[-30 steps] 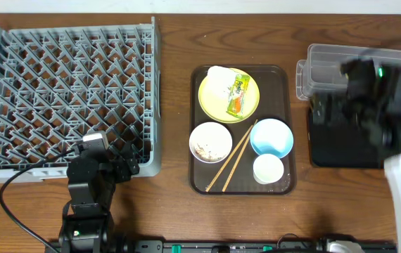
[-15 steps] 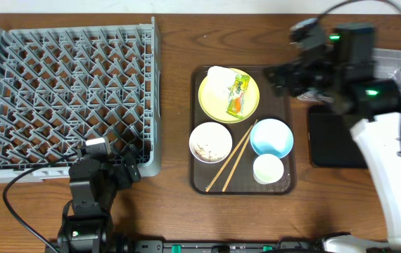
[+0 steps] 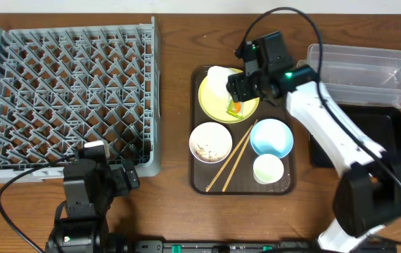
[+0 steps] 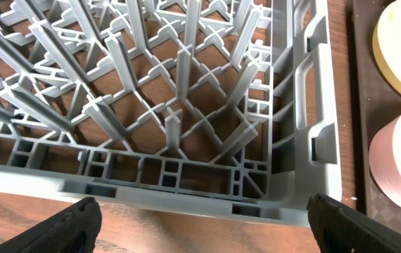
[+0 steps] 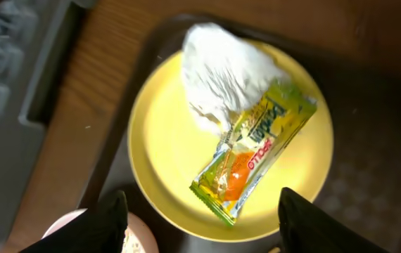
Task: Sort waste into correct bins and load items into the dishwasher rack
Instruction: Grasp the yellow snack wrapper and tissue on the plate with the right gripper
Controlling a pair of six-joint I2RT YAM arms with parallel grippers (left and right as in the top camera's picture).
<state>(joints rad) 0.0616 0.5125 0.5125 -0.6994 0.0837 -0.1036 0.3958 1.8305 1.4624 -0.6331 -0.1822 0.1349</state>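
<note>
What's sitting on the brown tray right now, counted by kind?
Plates: 1, yellow plate
Bowls: 2, white bowl, light blue bowl
Cups: 1, white cup
Chopstick pairs: 1, chopsticks
Napkins: 1, crumpled napkin
Wrappers: 1, snack wrapper
Total: 7

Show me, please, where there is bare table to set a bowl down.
Bare wood runs between the dishwasher rack and the brown serving tray, and along the near edge of the table in front of that tray. The tray is crowded, with the right gripper over the yellow plate.
</note>
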